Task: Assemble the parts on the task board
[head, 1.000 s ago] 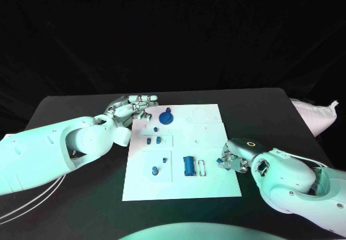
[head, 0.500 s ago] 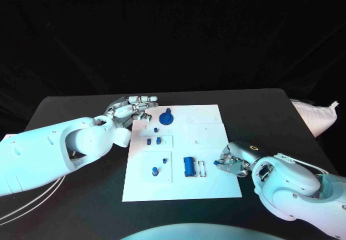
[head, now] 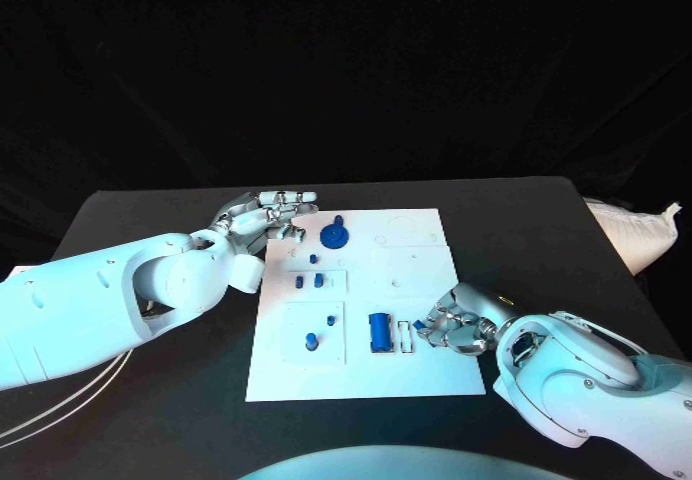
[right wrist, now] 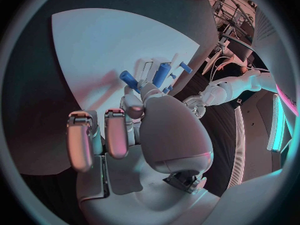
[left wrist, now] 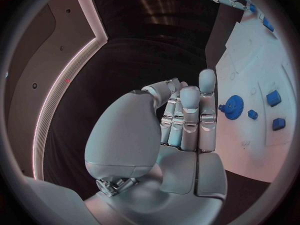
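The white task board [head: 418, 270] lies mid-table. On it are a blue gear [head: 333, 236], four small blue blocks [head: 307, 281], a blue cylinder [head: 378, 331] beside a white slot frame [head: 407, 336], and a blue oval piece [head: 310, 342]. My right hand [head: 454, 325] hovers over the board's right edge, close to the slot frame, and pinches a small blue peg [right wrist: 128, 79] at its fingertips. My left hand [head: 267, 215] sits at the board's far left corner, next to the gear [left wrist: 234, 106]. Its fingers [left wrist: 187, 115] are held side by side and grip nothing.
A white bag [head: 635, 230] lies at the table's right edge. Thin cables [head: 43, 410] run along the near left of the table. Black table surface surrounds the board on all sides.
My right hand has slid a little further left over the board's right edge, carrying the small peg. The left hand has stayed put.
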`<state>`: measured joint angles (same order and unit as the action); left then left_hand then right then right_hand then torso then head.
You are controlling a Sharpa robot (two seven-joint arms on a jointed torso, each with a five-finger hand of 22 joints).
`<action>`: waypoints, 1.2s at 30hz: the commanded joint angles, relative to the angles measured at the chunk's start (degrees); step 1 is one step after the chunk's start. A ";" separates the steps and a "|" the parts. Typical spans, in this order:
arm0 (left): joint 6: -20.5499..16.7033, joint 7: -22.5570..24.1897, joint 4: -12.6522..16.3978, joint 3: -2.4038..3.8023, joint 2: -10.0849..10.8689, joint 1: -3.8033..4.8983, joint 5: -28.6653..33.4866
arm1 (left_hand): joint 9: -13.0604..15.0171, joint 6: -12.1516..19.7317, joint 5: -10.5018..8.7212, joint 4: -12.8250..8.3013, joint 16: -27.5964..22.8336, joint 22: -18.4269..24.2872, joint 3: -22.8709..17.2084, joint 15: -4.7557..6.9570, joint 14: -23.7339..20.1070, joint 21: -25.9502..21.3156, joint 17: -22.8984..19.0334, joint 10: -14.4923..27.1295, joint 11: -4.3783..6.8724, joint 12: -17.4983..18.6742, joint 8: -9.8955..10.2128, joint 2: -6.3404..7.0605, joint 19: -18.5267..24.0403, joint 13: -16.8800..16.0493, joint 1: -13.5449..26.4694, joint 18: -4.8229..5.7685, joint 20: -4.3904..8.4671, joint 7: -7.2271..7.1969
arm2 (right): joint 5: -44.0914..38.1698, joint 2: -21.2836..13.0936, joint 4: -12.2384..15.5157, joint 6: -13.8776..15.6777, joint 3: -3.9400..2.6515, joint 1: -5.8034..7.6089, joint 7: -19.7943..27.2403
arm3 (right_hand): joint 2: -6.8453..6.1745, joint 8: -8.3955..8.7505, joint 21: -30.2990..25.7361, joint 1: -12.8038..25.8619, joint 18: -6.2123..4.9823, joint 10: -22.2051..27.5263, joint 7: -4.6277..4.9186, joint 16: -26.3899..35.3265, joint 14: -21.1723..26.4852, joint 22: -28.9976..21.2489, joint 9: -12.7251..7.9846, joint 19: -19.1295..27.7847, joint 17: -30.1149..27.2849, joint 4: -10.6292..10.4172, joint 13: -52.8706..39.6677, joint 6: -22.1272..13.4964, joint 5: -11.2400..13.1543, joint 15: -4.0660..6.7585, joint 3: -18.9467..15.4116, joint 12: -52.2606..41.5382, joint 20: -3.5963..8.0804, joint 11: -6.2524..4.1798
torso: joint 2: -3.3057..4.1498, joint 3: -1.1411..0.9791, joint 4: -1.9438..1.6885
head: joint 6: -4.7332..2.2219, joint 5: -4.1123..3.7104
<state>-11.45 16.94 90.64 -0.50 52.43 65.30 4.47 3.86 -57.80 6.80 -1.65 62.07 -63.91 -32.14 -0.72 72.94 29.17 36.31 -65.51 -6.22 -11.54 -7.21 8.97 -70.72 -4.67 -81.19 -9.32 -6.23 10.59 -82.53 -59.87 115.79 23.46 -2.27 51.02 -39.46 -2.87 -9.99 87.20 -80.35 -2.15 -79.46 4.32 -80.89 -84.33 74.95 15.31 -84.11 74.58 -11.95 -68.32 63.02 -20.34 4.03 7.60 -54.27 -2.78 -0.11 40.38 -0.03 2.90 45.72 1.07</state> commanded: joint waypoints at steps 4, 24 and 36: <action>1.05 0.29 0.13 0.03 -0.13 0.00 0.16 | 0.04 -0.15 0.29 -0.34 -0.31 0.09 -0.05 -0.07 -0.29 -0.19 -0.06 0.44 0.13 -0.40 -0.16 -0.54 0.31 -0.09 0.13 -1.10 -0.03 0.12 | 3.52 1.08 -0.33 1.06 -0.01 0.01 -0.14 | -0.38 0.10 -0.10 0.98 0.95 -0.43 0.19 0.34 -2.89 11.22 -0.03 -2.81 0.08 -0.51 -0.03 0.35 -0.20 -0.14 0.09 -0.15 0.21 -0.03 | 0.02 0.02 -0.03 | 0.05 0.08; 1.20 0.18 -0.04 0.03 -0.29 0.00 0.16 | 0.03 -0.13 0.30 -0.42 -0.33 0.09 -0.01 -0.07 -0.35 -0.21 -0.16 0.50 0.12 -0.49 -0.18 -0.56 0.34 -0.09 0.15 -1.10 -0.03 0.12 | 4.01 3.99 -3.20 -5.65 -0.01 0.02 -1.21 | -1.16 -0.91 0.16 6.88 1.06 -0.97 -0.46 0.06 -3.02 11.60 1.02 -3.12 0.62 -4.02 0.39 2.23 -3.50 0.16 -2.37 0.69 0.42 -0.46 | 0.05 -0.06 -0.03 | 0.26 0.20; 1.37 0.00 0.06 0.02 -0.23 0.00 0.16 | 0.03 -0.10 0.30 -0.47 -0.34 0.08 0.04 -0.07 -0.39 -0.22 -0.24 0.57 0.11 -0.55 -0.18 -0.56 0.37 -0.08 0.21 -1.10 -0.03 0.13 | 2.74 4.45 -3.42 -6.67 -0.01 0.03 -1.38 | 0.79 -1.71 0.48 10.35 1.19 -2.36 -1.10 -0.59 -3.23 12.03 2.00 -3.47 1.72 -4.68 -1.71 3.51 -4.67 0.58 -4.90 -2.55 0.81 -0.97 | 0.07 -0.04 -0.01 | 0.21 0.18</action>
<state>-11.26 16.81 90.57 -0.50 52.27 65.30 4.47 3.86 -57.71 6.80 -1.80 62.07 -63.91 -31.98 -0.72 72.94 29.17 36.13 -65.31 -6.02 -11.83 -7.20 8.97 -70.72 -4.67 -81.19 -9.32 -6.23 10.51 -78.93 -55.58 112.30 18.99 -2.42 51.23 -39.80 -1.97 -11.51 87.56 -70.27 -2.02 -81.53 3.07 -81.33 -84.12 74.93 17.28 -84.11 74.94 -16.62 -69.97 66.13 -24.87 4.22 2.91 -56.73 -2.35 -1.13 40.43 -0.07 2.89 45.96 1.27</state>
